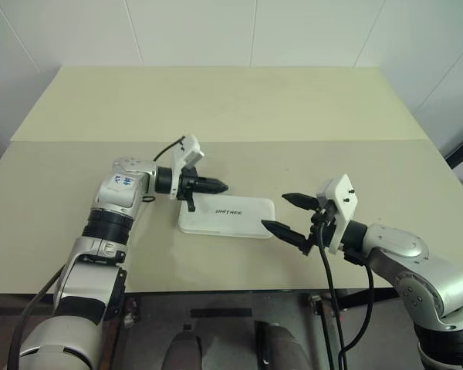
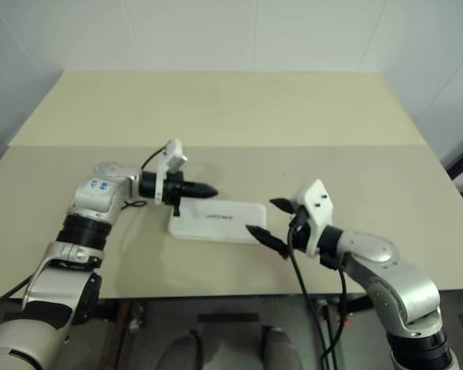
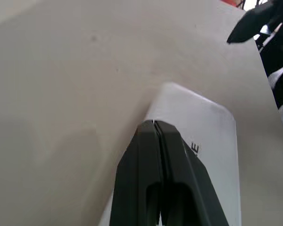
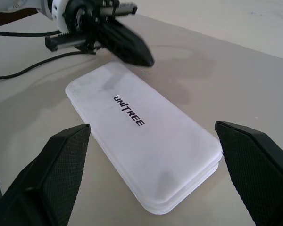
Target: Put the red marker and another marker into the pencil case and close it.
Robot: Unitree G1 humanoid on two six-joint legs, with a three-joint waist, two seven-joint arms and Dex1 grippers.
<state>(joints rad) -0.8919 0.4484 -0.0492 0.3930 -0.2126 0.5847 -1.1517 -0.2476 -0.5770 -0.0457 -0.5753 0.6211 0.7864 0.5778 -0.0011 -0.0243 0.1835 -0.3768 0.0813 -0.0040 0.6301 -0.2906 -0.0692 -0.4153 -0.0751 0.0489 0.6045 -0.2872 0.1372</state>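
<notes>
Though plain white, the pencil case (image 4: 146, 141) lies closed (dark lettering on lid).

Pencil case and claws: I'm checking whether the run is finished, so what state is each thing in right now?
pencil case: lid shut, lying flat on the table, lettering facing up; contents hidden.
left claw: shut, holding nothing, above the case's left end.
right claw: open wide, holding nothing, at the case's right end, not touching it.
</notes>
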